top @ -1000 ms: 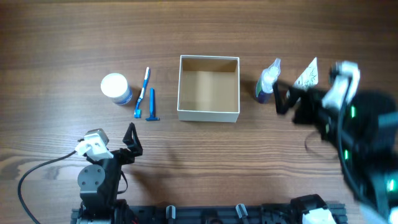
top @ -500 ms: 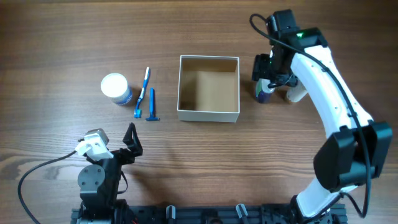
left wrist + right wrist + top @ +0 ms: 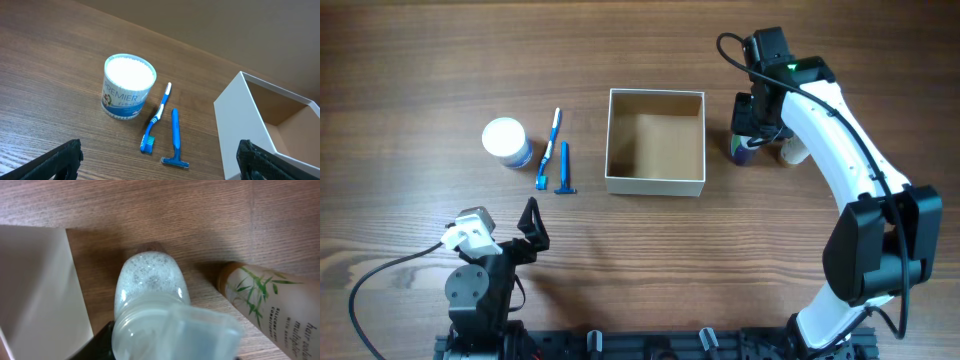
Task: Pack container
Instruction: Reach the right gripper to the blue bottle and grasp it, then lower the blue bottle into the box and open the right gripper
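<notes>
The container (image 3: 655, 184), a square open white box with a tan inside, sits mid-table; its white wall (image 3: 35, 280) also fills the left of the right wrist view. Just right of it stands a clear bottle (image 3: 744, 150) of foamy liquid. My right gripper (image 3: 752, 118) is over that bottle, and the bottle (image 3: 150, 280) fills the space between the jaws, with a black finger against its side. My left gripper (image 3: 530, 228) stands open near the front left, its fingers wide apart around nothing (image 3: 160, 160). The container's corner (image 3: 245, 125) shows at the right of its view.
A white-lidded jar (image 3: 505, 140), a blue toothbrush (image 3: 550, 148) and a blue razor (image 3: 565, 168) lie left of the container. A tan tube with green leaf print (image 3: 792, 152) lies just right of the bottle, close to my right arm.
My right arm swung in from the right edge to above the clear bottle, and its jaws closed in around it. The left arm and the other items stayed still.
</notes>
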You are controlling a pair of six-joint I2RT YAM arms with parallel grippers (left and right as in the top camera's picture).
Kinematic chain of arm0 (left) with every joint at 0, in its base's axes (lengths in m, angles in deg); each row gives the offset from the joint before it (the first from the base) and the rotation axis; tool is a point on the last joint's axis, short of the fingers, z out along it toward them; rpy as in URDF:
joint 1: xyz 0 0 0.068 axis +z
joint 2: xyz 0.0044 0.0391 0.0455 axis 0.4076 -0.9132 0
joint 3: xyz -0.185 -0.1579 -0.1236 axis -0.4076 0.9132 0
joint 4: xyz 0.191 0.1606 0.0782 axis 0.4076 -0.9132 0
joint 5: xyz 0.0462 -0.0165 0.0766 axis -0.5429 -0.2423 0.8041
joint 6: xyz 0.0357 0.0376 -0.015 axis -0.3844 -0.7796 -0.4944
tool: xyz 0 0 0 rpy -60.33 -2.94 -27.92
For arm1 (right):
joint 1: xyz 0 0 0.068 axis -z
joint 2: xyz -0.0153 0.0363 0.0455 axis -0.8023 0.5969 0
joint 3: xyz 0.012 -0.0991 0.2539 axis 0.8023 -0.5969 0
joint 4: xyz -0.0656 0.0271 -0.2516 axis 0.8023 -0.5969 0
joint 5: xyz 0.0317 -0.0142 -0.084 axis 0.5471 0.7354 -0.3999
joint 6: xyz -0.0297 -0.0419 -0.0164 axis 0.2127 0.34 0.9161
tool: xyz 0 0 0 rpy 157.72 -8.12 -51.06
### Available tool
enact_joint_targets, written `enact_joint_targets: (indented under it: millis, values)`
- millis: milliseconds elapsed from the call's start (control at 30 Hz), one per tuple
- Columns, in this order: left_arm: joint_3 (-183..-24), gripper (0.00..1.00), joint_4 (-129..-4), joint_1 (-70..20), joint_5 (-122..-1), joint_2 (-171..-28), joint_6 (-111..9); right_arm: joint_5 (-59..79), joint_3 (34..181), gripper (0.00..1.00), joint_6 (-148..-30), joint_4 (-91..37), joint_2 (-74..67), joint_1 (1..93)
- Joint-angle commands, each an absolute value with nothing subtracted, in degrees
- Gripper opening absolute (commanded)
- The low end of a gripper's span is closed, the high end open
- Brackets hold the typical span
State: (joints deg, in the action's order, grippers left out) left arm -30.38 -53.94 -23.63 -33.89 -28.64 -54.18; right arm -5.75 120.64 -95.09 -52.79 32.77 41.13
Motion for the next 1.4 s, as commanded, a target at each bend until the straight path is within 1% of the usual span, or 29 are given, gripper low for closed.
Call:
enact_joint_targets:
  millis: [0,100,167,233,267,300,333,433,533,600,733,933,967,1000,1067,1133,1167,1200,1233,1300,1367]
  values:
    - [-30.16,1.0,-53.66,-23.93,-34.33,-28.1,-53.87,-6.99,120.29,0.22,-94.54,-53.34,33.56,40.99]
    - [-30.16,1.0,-53.66,-23.93,-34.33,-28.1,-53.87,-9.9,121.29,0.18,-94.33,-54.98,30.37,40.97]
    - [-30.16,1.0,-53.66,-23.93,-34.33,-28.1,-53.87,-9.96,122.76,0.18,-92.14,-55.9,24.51,40.73]
    - [-30.16,1.0,-53.66,-23.93,-34.33,-28.1,-53.87,-7.12,124.27,0.18,-90.59,-57.71,16.35,39.03]
    - [-30.16,1.0,-53.66,-23.93,-34.33,-28.08,-53.87,-5.5,124.4,0.13,-90.17,-57.6,10.87,37.17]
    - [-30.16,1.0,-53.66,-23.93,-34.33,-28.1,-53.87,-5.37,124.37,0.06,-90.28,-57.3,5.86,34.35]
    - [-30.16,1.0,-53.66,-23.93,-34.33,-28.1,-53.87,-5.37,124.37,0.04,-90.61,-57.06,3.42,32.43]
    - [-30.16,1.0,-53.66,-23.93,-34.33,-28.08,-53.87,-5.18,124.35,0.04,-95.27,-56.36,-0.17,24.73]
    - [-30.16,1.0,-53.66,-23.93,-34.33,-28.1,-53.87,-5.2,122.71,0.04,-98.06,-52.18,5.27,20.05]
    - [-30.16,1.0,-53.66,-23.93,-34.33,-28.1,-53.87,-6.6,122.6,0.04,-98.24,-51.07,11.04,19.95]
    - [-30.16,1.0,-53.66,-23.93,-34.33,-28.1,-53.87,-15.1,122.6,0.04,-99.09,-47.46,24.2,20.05]
    - [-30.16,1.0,-53.66,-23.93,-34.33,-28.1,-53.87,-17.42,122.63,0.04,-99.09,-40.58,33.27,23.03]
    - [-30.16,1.0,-53.66,-23.93,-34.33,-28.1,-53.87,-17.44,122.63,0.08,-99.07,-40.1,33.56,23.38]
    - [-30.16,1.0,-53.66,-23.93,-34.33,-28.1,-53.87,-17.42,122.63,0.34,-99.0,-39.46,33.71,23.68]
    - [-30.16,1.0,-53.66,-23.93,-34.33,-28.1,-53.87,-16.11,122.67,0.61,-97.28,-40.16,32.81,23.62]
    - [-30.16,1.0,-53.66,-23.93,-34.33,-28.1,-53.87,-15.49,122.91,0.76,-97.12,-42.92,29.29,23.6]
    - [-30.16,1.0,-53.66,-23.93,-34.33,-28.1,-53.87,-15.49,122.93,0.81,-97.15,-44.4,26.52,23.6]
    - [-30.16,1.0,-53.66,-23.93,-34.33,-28.1,-53.87,-15.49,122.93,0.9,-97.01,-48.55,17.82,23.77]
    - [-30.16,1.0,-53.66,-23.93,-34.33,-28.1,-53.87,-15.52,122.93,0.92,-95.94,-50.19,13.75,24.1]
    - [-30.16,1.0,-53.66,-23.93,-34.33,-28.1,-53.87,-17.57,122.93,0.93,-93.89,-53.34,6.02,26.26]
    - [-30.16,1.0,-53.66,-23.93,-34.33,-28.1,-53.87,-18.88,122.93,0.96,-91.48,-55.33,1.36,30.44]
